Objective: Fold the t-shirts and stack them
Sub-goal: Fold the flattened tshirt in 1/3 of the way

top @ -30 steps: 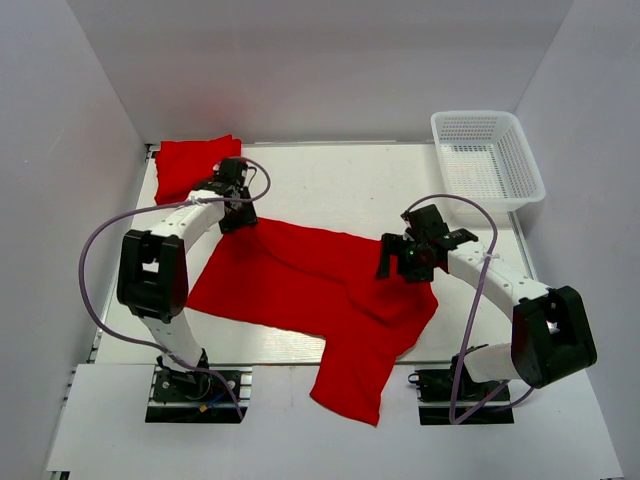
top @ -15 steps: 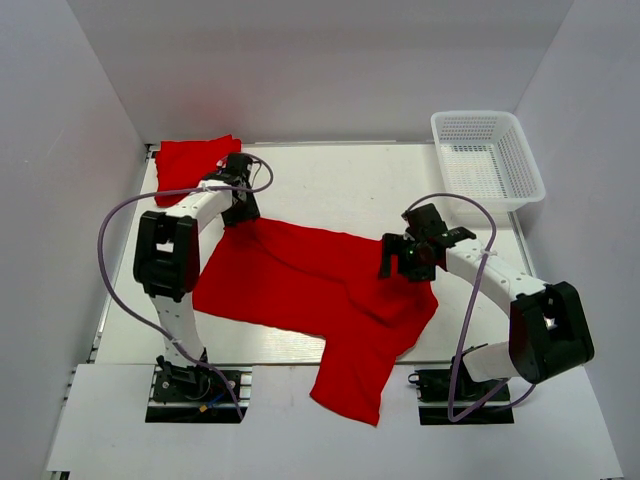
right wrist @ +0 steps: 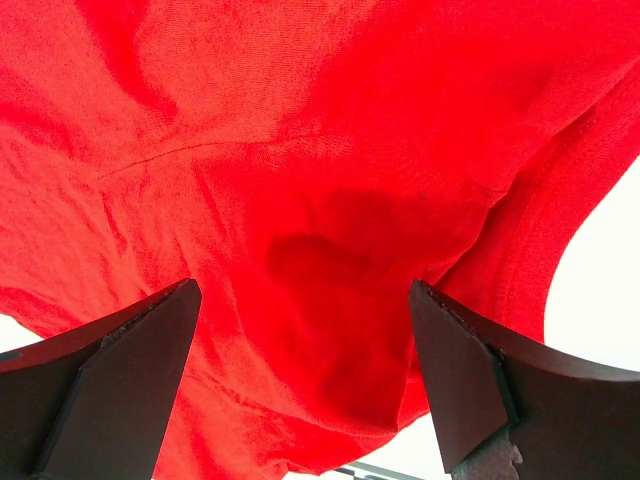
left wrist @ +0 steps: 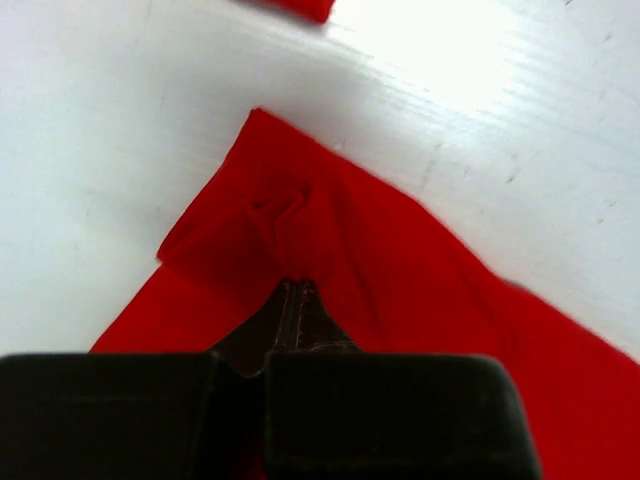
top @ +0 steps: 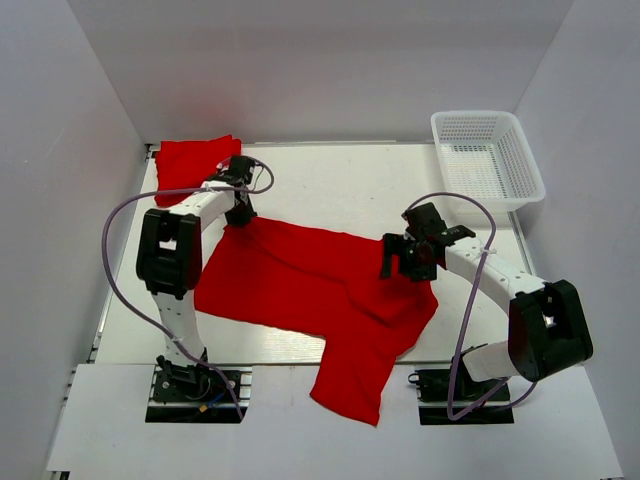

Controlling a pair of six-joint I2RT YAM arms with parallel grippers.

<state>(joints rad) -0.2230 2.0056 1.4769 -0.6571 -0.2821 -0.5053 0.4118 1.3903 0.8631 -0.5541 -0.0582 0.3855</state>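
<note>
Red t-shirt (top: 300, 285) on white table (top: 350, 180), white walls (top: 330, 70) around; left gripper (left wrist: 297, 300) tight on its corner, right gripper (right wrist: 300, 330) spread.

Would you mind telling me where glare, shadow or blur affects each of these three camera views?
Left wrist view: the table blows out into glare at the top, and the left gripper, shut on the red t-shirt, looks soft, too near to focus. Right wrist view: a dim shadow darkens the cloth under the open right gripper. Top external view: evenly lit, sharp, faint shadows.
</note>
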